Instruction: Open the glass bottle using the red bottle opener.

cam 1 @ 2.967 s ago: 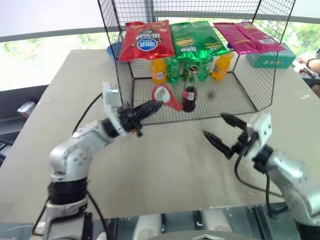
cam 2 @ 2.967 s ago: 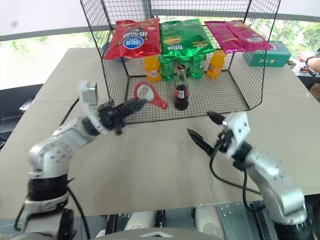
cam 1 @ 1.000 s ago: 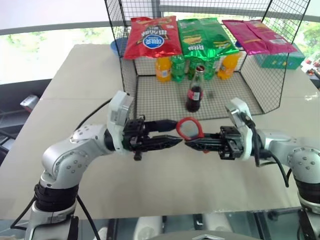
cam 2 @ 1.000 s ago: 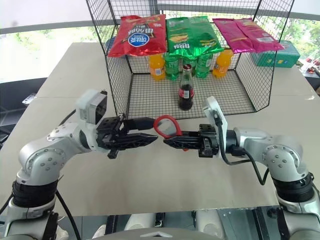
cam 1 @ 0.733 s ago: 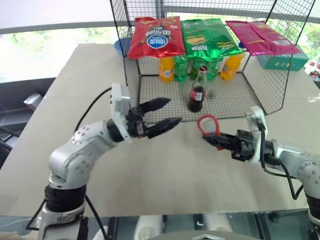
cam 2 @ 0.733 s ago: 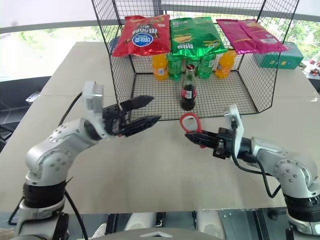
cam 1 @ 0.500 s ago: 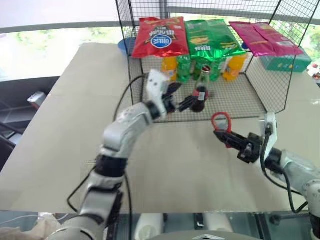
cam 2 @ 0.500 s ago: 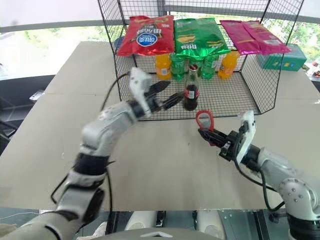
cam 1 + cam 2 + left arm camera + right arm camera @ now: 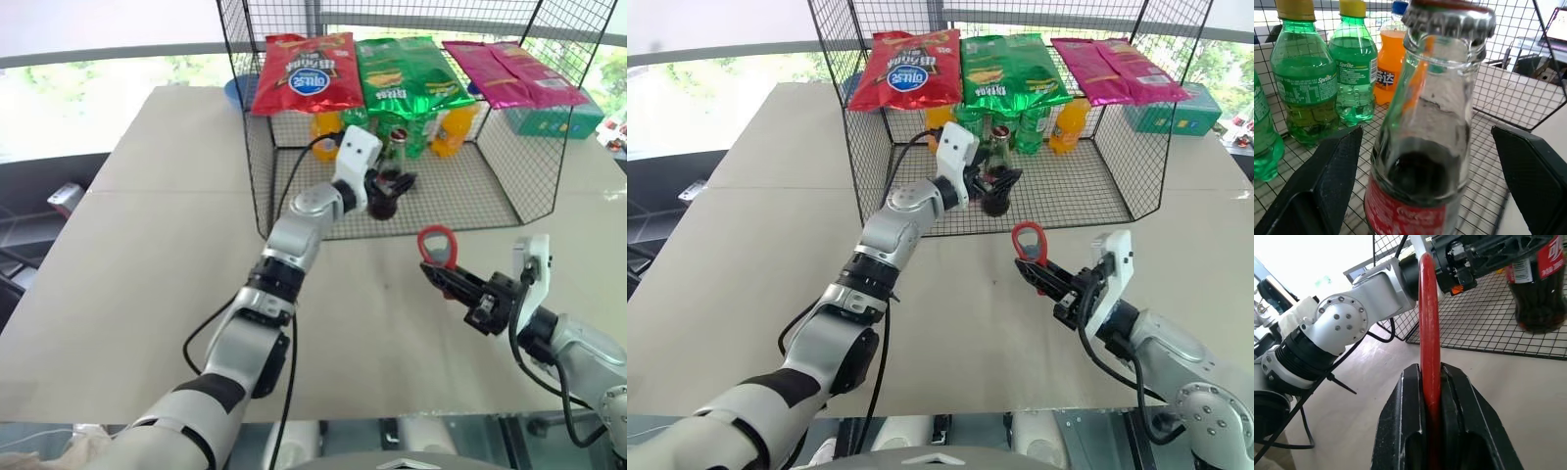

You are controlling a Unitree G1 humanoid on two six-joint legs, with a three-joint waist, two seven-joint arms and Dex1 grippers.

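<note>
Glass bottle, cap on, parked upright on the mesh floor of the wire cage, just in front of the green soda bottles and the orange one. Straddled by the left gripper, spread wide, one black finger on each side of the body and a clear gap both ways, so no grip yet.

Red opener pinched by its handle in the right gripper, clamped tight, ring end sticking up. Parked over the table outside the cage, well apart from the bottle.

Looked like the "grab and steady the bottle" step. Would have centred the fingers first, then closed around the label band or just under it, not up on the skinny neck, since slick glass up there probably slips or tips. Would have squeezed slowly, to avoid shoving it into the sodas behind. Also left the cap and the top of the neck free, so the ring could hook the crimped edge afterwards. Probably easier with the bottle pulled out of the cage.
</note>
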